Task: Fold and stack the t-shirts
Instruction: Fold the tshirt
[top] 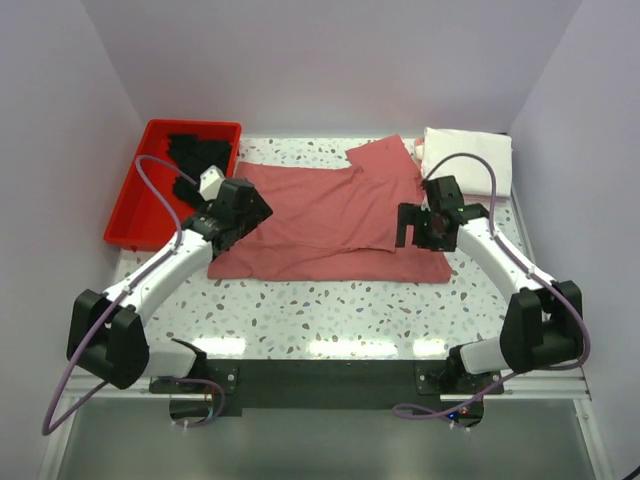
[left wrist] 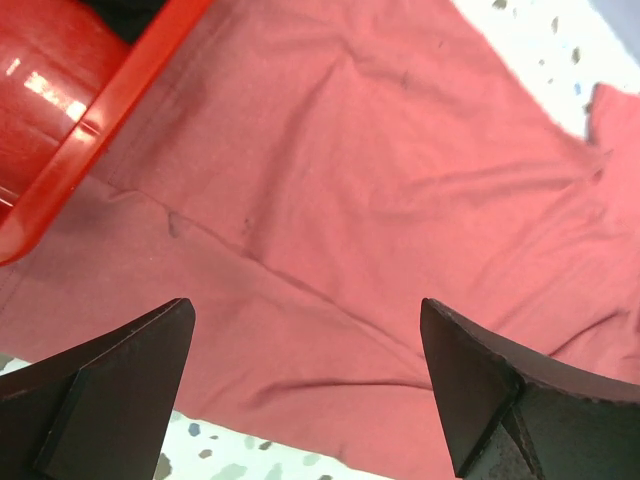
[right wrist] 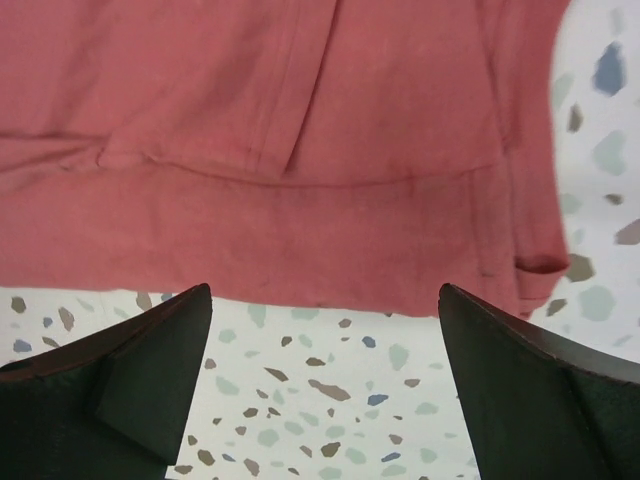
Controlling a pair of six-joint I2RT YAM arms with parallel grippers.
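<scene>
A dusty-rose t-shirt lies spread and partly folded over in the middle of the table. My left gripper hovers open over its left part, near the tray; in the left wrist view the cloth fills the space between the fingers. My right gripper is open over the shirt's right near edge; in the right wrist view the shirt's hem lies just beyond the fingertips. A black shirt lies in the tray. A folded white shirt sits at the back right.
A red plastic tray stands at the left edge of the table, its rim close to my left gripper. Speckled tabletop runs along the front. Walls close in the back and sides.
</scene>
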